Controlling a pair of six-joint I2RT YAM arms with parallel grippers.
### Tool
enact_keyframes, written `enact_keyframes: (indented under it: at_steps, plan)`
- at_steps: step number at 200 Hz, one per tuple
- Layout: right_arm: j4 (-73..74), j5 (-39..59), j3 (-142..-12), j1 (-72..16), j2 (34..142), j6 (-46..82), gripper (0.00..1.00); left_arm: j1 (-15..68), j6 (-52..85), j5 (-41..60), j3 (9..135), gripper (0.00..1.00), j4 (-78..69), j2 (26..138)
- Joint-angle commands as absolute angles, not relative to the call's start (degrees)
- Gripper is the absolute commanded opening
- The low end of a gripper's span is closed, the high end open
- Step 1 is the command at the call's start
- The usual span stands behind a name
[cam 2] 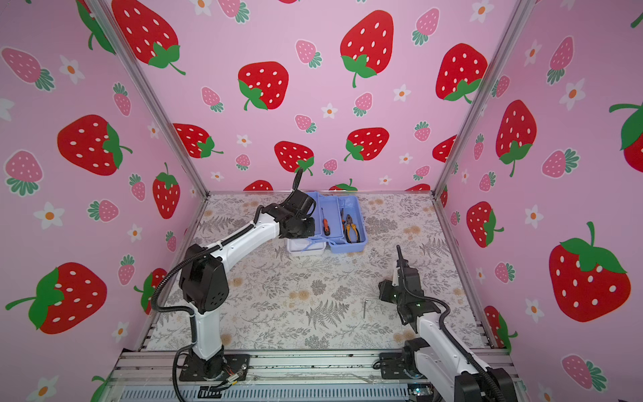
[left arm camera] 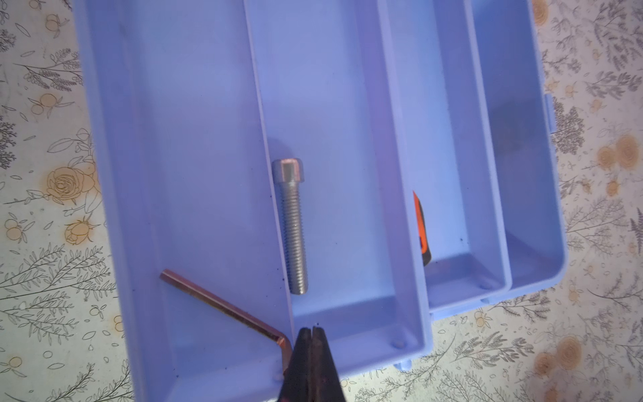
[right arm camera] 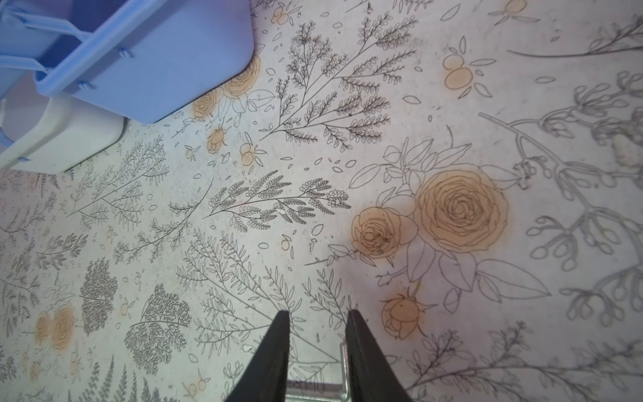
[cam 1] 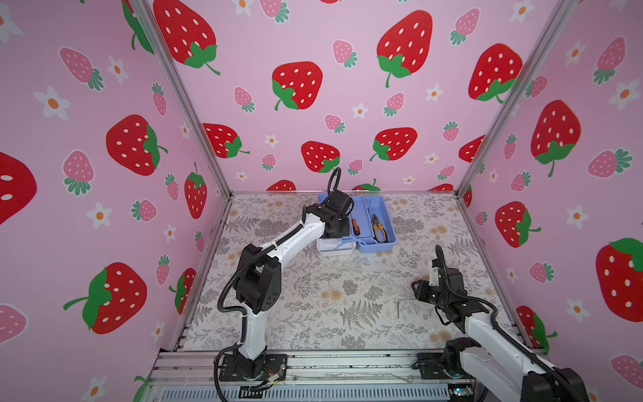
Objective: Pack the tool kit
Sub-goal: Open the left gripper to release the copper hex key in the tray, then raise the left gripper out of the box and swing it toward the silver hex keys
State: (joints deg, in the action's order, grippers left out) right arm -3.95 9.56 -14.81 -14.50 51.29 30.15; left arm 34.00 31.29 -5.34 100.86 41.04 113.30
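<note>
The tool kit (cam 1: 379, 246) stands open at the far middle of the desk (cam 1: 348, 296), near the back wall. Its periwinkle-blue trays (left arm camera: 257, 104) are spread side by side, open upward. The white lid (cam 1: 334, 250) lies flat against the near left side.

Left gripper (left arm camera: 312, 329) closed; right gripper (right arm camera: 317, 313) ajar.

Top views overlook the table (cam 1: 348, 278); close downward wrist views share the tool kit (left arm camera: 330, 104).
</note>
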Motion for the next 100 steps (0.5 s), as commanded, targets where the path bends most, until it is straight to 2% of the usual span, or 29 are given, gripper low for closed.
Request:
enact_keyframes:
  at_steps: [1,100]
  plan:
    - [-3.8,9.8,-14.4,-14.2,51.2,29.8,0.31,33.6,31.0,-6.0,102.0,0.00,43.0,110.4]
    - [-3.8,9.7,-14.3,-14.3,51.2,29.8,0.31,33.5,31.9,-5.6,99.1,0.00,42.6,109.7]
